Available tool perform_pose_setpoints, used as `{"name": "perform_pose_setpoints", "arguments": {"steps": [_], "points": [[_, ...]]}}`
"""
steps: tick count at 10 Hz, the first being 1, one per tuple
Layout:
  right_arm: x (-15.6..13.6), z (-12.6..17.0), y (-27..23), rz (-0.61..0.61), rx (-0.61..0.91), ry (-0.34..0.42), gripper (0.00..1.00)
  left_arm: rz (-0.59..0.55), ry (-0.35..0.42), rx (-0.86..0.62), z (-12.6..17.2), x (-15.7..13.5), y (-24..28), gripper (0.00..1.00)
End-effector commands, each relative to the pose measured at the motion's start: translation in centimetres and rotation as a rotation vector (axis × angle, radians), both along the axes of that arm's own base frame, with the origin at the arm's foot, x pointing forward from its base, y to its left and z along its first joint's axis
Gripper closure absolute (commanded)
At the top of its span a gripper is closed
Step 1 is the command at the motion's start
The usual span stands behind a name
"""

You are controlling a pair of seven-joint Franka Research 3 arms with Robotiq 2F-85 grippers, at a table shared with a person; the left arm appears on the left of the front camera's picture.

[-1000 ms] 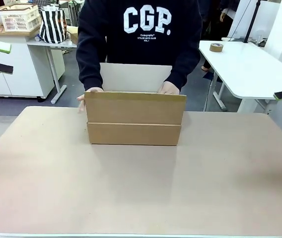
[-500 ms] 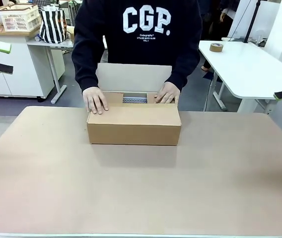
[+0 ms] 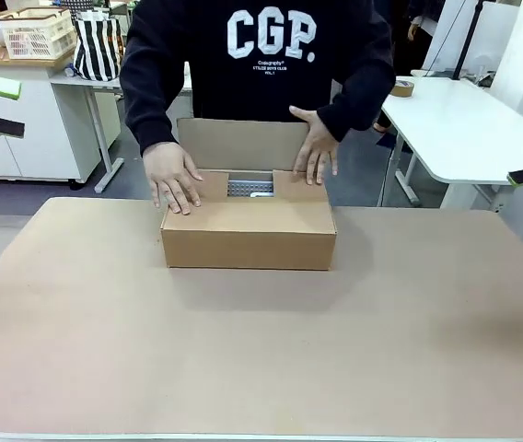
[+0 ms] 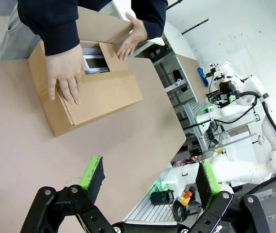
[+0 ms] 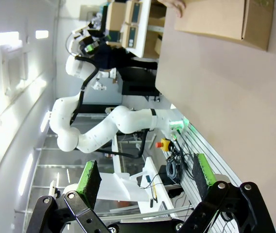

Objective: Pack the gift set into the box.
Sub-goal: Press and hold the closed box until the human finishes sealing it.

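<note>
Entry one: we read "CGP." in large white block letters on the chest of the person's dark sweatshirt, at twelve o'clock from the box. Smaller white lines beneath: too small for us to read.

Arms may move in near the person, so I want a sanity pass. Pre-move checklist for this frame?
1. Left gripper jaws open, empty: ok.
2. Right gripper jaws open, empty: ok.
3. Both grippers apart from the box: ok.
4. Person's hands off the box: not ok; one hand lies flat on the near flap, other hand on the upright far flap.
5. Packing complete: cannot tell; a pale item shows through the gap.
</note>
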State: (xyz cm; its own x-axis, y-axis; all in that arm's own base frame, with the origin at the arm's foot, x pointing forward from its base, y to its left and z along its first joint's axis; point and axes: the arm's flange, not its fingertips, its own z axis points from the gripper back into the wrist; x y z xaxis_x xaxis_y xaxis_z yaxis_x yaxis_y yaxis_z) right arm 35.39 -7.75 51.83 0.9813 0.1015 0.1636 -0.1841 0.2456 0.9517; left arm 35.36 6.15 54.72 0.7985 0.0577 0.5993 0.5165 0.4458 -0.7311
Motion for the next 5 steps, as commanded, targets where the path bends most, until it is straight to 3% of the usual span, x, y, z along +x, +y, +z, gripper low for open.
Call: {"name": "perform_pose_setpoints", "arguments": {"steps": [1, 5], "points": [[-0.26, 0.23, -0.27, 0.011, -0.007, 0.003, 0.00, -0.005, 0.014, 0.007, 0.15, -0.16, 0.16, 0.00], [-0.26, 0.23, -0.27, 0.011, -0.007, 0.003, 0.00, -0.005, 0.014, 0.007, 0.15, -0.16, 0.16, 0.00]]}}
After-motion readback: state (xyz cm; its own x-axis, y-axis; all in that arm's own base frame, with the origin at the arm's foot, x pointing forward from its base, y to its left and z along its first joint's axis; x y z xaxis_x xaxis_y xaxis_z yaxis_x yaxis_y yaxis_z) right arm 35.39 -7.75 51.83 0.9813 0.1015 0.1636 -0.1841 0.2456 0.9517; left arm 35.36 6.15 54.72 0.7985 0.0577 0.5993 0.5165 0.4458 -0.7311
